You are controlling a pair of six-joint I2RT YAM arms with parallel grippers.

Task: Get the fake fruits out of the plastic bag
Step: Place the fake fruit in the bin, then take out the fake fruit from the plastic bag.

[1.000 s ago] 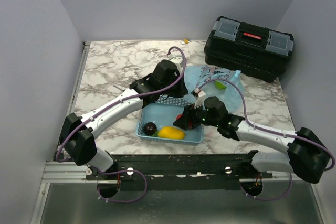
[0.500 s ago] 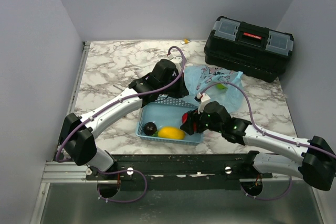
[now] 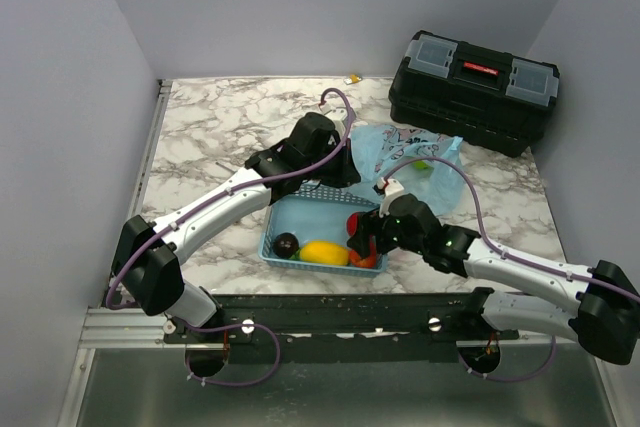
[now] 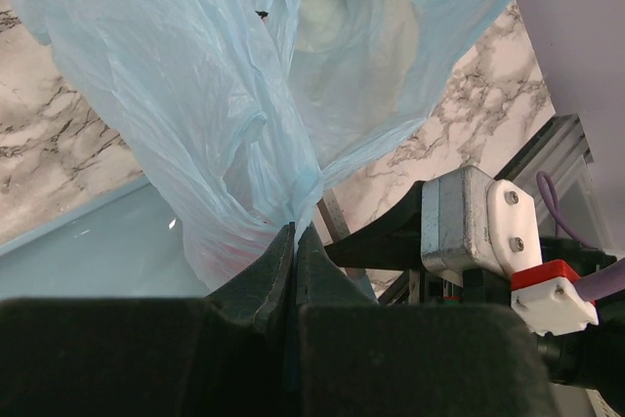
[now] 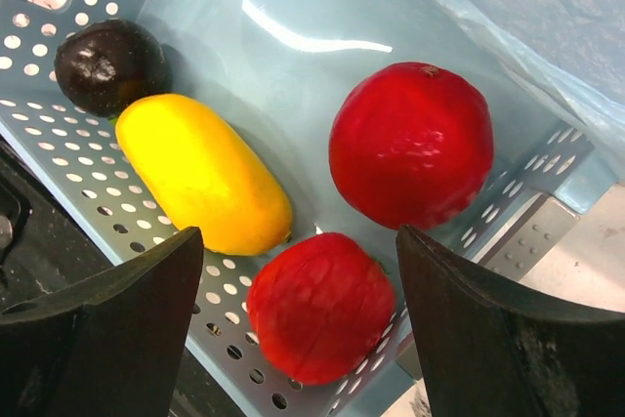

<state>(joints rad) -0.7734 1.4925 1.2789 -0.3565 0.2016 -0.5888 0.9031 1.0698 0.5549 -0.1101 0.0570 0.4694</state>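
Note:
The light-blue plastic bag (image 3: 415, 162) lies behind the blue latticed basket (image 3: 300, 209); something green (image 3: 421, 161) shows through it. My left gripper (image 4: 295, 241) is shut on a fold of the bag (image 4: 176, 95). My right gripper (image 5: 303, 280) is open over the basket's right end, its jaws wide on either side of the red strawberry-like fruit (image 5: 317, 319), which lies in the basket (image 5: 244, 26). Beside it lie the red apple (image 5: 410, 158), the yellow oblong fruit (image 5: 200, 173) and a dark plum (image 5: 107, 65). From above I see the yellow fruit (image 3: 325, 253) and the plum (image 3: 286, 244).
A black toolbox (image 3: 473, 90) stands at the back right of the marble table (image 3: 220, 127). Grey walls close in the table on three sides. A metal rail (image 3: 330, 322) runs along the near edge.
My right gripper has moved a little to the right over the basket and opened. The red strawberry-like fruit it carried now lies in the basket. The left arm has not moved.

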